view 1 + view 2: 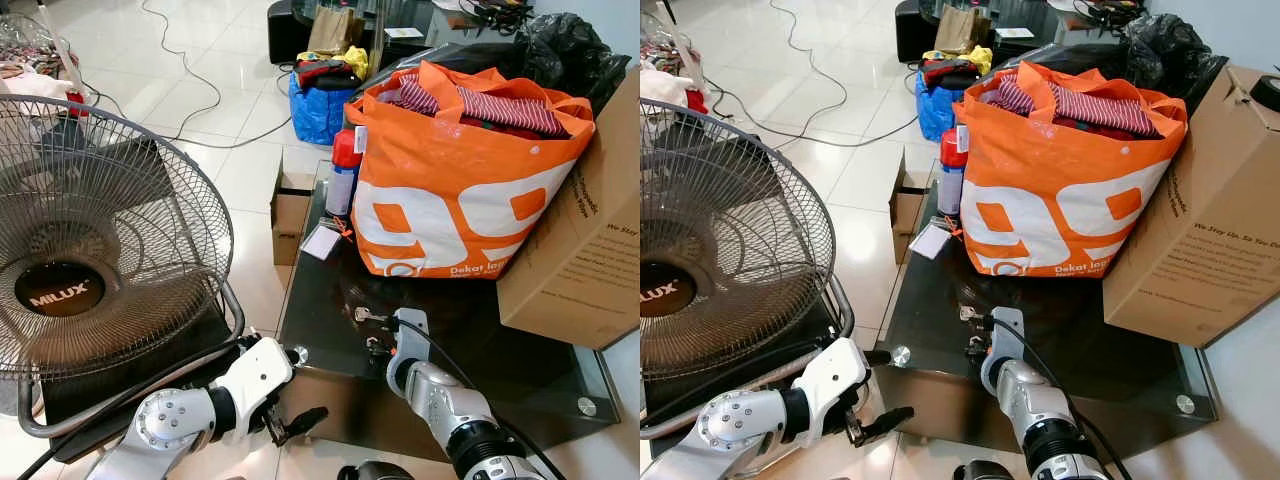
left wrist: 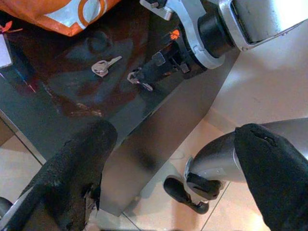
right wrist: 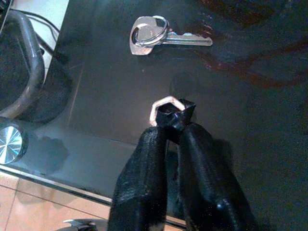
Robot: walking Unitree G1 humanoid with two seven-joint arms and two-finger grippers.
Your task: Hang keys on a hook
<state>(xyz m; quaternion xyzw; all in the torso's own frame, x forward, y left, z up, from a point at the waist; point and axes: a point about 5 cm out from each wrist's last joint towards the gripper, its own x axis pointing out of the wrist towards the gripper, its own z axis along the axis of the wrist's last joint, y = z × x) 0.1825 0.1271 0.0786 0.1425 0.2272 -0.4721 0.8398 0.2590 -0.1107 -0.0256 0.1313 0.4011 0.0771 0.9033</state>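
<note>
My right gripper [image 3: 172,126] is held above the dark glass worktop [image 1: 520,370], fingers pinched together on a small black piece w/ a metal loop [image 3: 169,111]; can't tell what the piece is. The key [image 3: 159,36], silver on a split ring, lies flat on the glass just beyond the fingertips, apart from them, untouched. Left gripper [image 1: 290,425] hangs higher off the worktop's front edge over the tiled floor [image 1: 220,60], fingers spread wide, holding nothing. Obstructions: orange shopping bag [image 1: 450,190] stuffed w/ clothes stands behind the key; cardboard box [image 1: 585,240] to its right; red-capped bottle [image 1: 343,170] and a white tag [image 1: 322,242] to its left. Floor fan [image 1: 90,250] crowds my left side, near the worktop corner.
</note>
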